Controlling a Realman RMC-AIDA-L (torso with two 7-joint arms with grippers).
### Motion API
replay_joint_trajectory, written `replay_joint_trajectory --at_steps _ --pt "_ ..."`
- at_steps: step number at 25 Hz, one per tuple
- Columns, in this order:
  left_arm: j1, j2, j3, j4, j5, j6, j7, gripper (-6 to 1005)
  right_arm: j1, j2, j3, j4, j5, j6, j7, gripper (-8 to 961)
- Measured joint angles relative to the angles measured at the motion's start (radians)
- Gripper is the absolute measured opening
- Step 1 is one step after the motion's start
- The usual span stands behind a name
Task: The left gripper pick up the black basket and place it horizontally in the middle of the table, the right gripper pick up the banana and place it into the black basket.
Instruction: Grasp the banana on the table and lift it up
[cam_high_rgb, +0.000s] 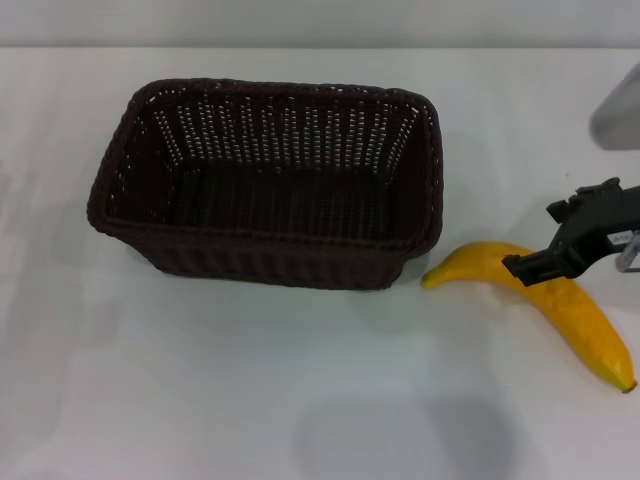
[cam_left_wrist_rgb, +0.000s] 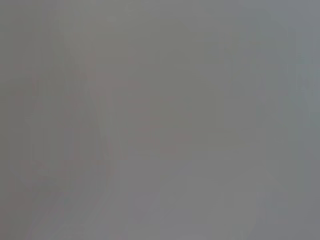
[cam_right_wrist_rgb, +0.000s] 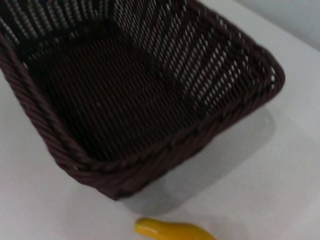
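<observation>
The black basket (cam_high_rgb: 262, 240) stands upright and empty in the middle of the table (cam_high_rgb: 220, 390), its long side across my view. The banana (cam_high_rgb: 570, 300) lies on the table just right of the basket's front right corner, stem end toward the basket. My right gripper (cam_high_rgb: 545, 238) is open, reaching in from the right, with its fingers over the banana's middle, one fingertip (cam_high_rgb: 525, 266) in front of the fruit. The right wrist view shows the basket's rim (cam_right_wrist_rgb: 65, 145) and the banana's end (cam_right_wrist_rgb: 172, 230). The left gripper is out of view; its wrist view shows only plain grey.
The right arm's silver housing (cam_high_rgb: 620, 112) hangs at the right edge above the table. White table surface lies in front of and left of the basket. The table's far edge runs along the top of the head view.
</observation>
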Motion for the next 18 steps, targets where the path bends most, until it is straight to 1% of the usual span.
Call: replay_joint_trajectory --at_steps 6,14,18 --pt "-0.01 0.0 0.001 -0.005 -0.001 0.0 0.001 864 0.022 0.001 -0.017 0.066 -0.023 -0.017 0.025 858" --pt "-0.013 0.0 0.002 -0.007 -0.002 0.0 0.001 864 0.102 0.004 -0.022 0.225 -0.045 -0.033 0.025 857" --pt "-0.014 -0.001 0.002 -0.007 -0.002 0.0 0.001 864 0.131 0.005 -0.029 0.268 -0.052 -0.034 0.019 856"
